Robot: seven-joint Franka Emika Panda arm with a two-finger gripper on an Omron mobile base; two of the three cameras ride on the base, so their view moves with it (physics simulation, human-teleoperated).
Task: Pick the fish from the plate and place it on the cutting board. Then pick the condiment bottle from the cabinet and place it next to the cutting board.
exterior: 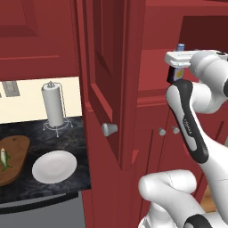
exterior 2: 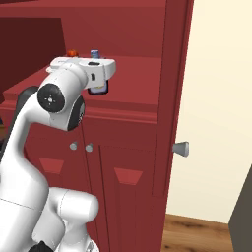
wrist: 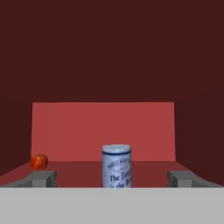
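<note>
Silvery fish (exterior: 4, 159) lies on the cutting board (exterior: 13, 156); bottle step underway. Wide-open, empty claw (wrist: 112, 178) faces the condiment bottle (wrist: 116, 165) in the cabinet (exterior 2: 133, 64); next, advance and close.

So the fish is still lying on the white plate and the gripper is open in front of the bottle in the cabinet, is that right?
Not quite. In the left base view the fish lies on the cutting board; the plate is bare. The rest holds: the gripper is open facing the bottle.
</note>
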